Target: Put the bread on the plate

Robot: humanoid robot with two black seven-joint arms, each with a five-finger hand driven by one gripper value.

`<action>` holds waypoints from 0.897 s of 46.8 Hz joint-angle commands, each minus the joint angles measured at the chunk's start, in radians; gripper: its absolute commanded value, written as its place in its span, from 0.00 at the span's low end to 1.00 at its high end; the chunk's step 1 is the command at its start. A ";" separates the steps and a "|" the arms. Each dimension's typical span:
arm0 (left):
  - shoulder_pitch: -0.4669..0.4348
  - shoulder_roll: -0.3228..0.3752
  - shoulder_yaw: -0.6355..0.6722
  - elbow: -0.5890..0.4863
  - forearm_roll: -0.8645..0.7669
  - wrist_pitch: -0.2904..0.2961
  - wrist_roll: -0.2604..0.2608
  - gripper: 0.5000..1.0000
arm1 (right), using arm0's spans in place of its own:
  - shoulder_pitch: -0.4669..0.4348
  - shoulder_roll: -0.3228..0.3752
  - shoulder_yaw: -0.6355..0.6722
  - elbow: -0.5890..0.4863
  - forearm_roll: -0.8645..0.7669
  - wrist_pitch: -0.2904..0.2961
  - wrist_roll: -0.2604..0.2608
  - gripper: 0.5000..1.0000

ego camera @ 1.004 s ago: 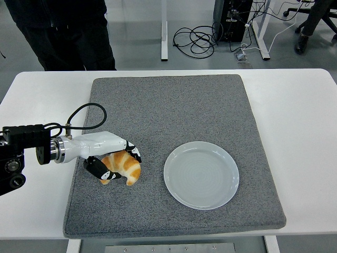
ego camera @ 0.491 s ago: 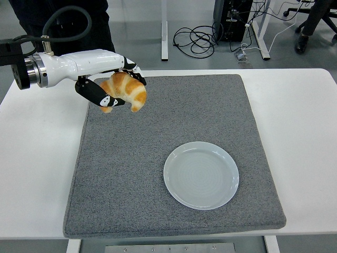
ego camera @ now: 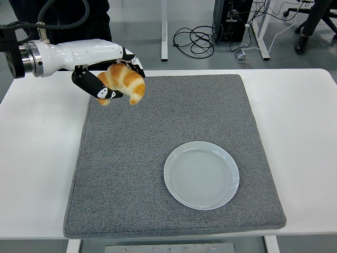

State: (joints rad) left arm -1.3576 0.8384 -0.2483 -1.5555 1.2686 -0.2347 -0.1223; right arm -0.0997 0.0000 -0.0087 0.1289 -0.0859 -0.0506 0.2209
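Observation:
My left hand comes in from the upper left and is shut on a golden croissant. It holds the croissant in the air above the far left corner of the grey mat. A pale round plate lies empty on the mat at the near right, well away from the hand. The right arm is out of view.
The mat lies on a white table. A person in dark clothes stands behind the table's far left edge. Cables and desk legs show on the floor beyond.
My left hand lifted the croissant off the mat's near left part and carried it up to the far left. Since half a second ago it has barely moved.

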 commanded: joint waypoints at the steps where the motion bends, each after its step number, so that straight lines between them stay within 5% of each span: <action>1: -0.009 -0.004 -0.002 0.000 0.000 0.000 0.001 0.00 | 0.000 0.000 -0.001 0.000 0.000 0.000 0.000 1.00; 17: -0.012 -0.048 0.000 0.002 -0.002 0.000 0.001 0.00 | 0.000 0.000 -0.001 0.000 0.000 0.000 -0.002 1.00; 42: -0.090 -0.372 0.032 0.086 0.006 -0.044 0.010 0.00 | 0.000 0.000 -0.001 0.000 0.000 0.000 0.000 1.00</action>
State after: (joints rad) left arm -1.4474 0.4987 -0.2224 -1.4791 1.2692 -0.2773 -0.1118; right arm -0.0997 0.0000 -0.0084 0.1289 -0.0859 -0.0506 0.2207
